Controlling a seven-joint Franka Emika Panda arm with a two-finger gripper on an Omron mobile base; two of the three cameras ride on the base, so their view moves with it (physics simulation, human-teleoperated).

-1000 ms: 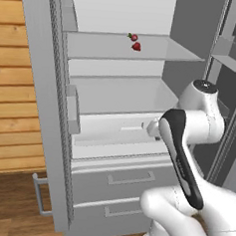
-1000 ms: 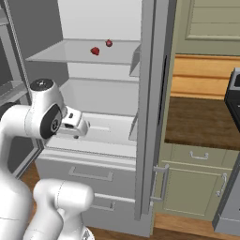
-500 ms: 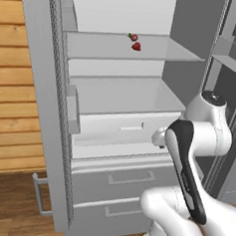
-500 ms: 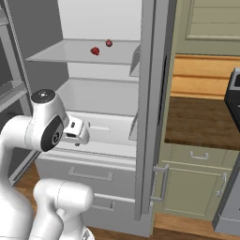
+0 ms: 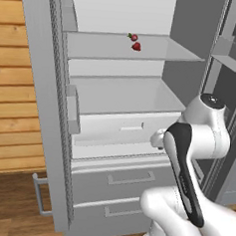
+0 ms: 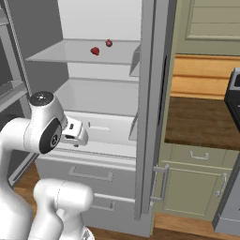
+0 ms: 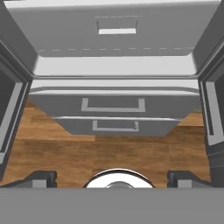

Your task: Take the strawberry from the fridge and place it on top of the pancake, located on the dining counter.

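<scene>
Clearly, the reach is the step in hand: the tall light-grey fridge (image 5: 113, 139) stands with both upper doors open, and the small red strawberry (image 5: 137, 46) lies on its upper pale shelf (image 5: 95, 47), beside a second small red fruit (image 5: 133, 37), perhaps a cherry. The claw (image 7: 112, 177) is spread wide and empty, held low before the fridge's lower drawers (image 7: 113, 105). Next, the claw must be raised well above its present height and brought onto the strawberry.
</scene>
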